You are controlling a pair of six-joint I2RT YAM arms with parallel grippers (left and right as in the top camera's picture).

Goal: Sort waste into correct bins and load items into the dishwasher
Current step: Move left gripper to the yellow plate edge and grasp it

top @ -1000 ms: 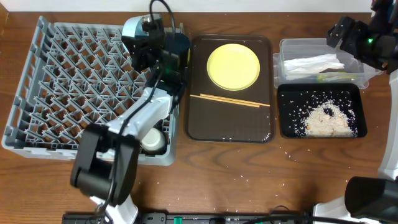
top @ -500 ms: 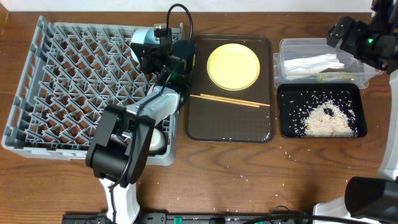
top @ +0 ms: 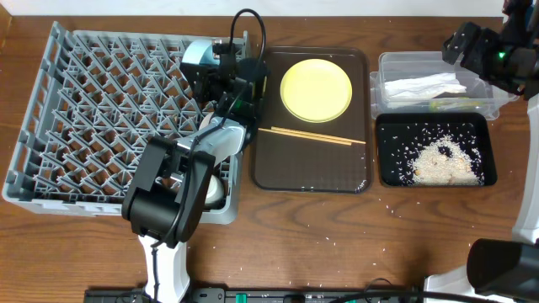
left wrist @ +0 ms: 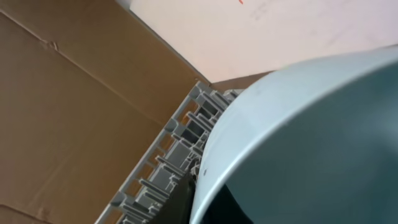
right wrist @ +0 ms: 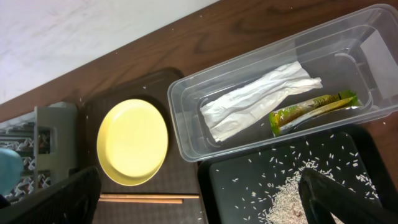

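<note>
I see left tool pinching blue bowl; bowl tipped on edge over far right corner of rack, touching tool. Right tool spread, empty, well right of rack. Plate, chopsticks just right of rack.

Overhead camera: fixed above, facing down at a slant, covering the whole table from dish rack to clear tub. Left wrist camera: pressed close against the light blue bowl, tilted upward past the rack's edge. Right wrist camera: high, looking down; shares tub, yellow plate and chopsticks with overhead.
</note>
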